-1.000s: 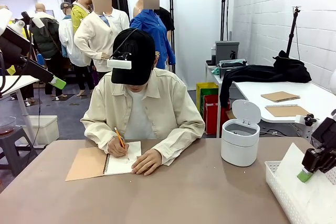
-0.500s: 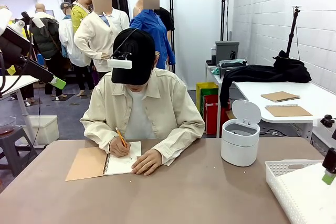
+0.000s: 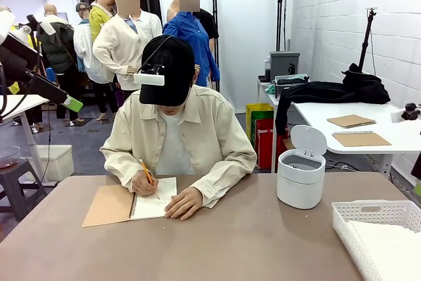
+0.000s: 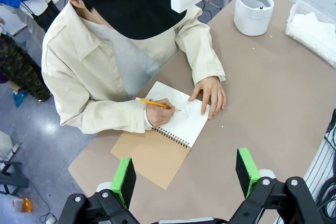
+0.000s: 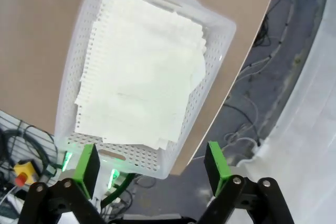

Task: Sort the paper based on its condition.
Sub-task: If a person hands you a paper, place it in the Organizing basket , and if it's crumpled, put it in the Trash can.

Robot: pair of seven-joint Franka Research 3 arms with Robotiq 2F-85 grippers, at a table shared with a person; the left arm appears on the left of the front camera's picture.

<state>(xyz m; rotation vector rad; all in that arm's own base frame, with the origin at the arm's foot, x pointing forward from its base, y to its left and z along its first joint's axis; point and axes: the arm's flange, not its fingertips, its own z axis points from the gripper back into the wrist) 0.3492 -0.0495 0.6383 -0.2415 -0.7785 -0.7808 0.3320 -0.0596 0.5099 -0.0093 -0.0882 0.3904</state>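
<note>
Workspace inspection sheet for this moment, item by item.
Surface: matte brown tabletop, person seated opposite.
Job's things: loose off-white paper sheets stacked in white lattice plastic basket.
Clutter: open spiral notebook, brown kraft cover, hand writing with orange pencil; round white bin, lid up.
Grippers: left gripper open, empty, above table; right gripper open, empty, above basket.
Cables: dark cables on floor beside table.
Surroundings: clothed mannequins behind; side table with notebooks, black garment.

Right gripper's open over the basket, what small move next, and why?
Probably hover the right gripper clear of the basket and wait: the paper lies stacked inside, its jaws are empty, and the person's hand is writing in the notebook, offering no loose sheet.
</note>
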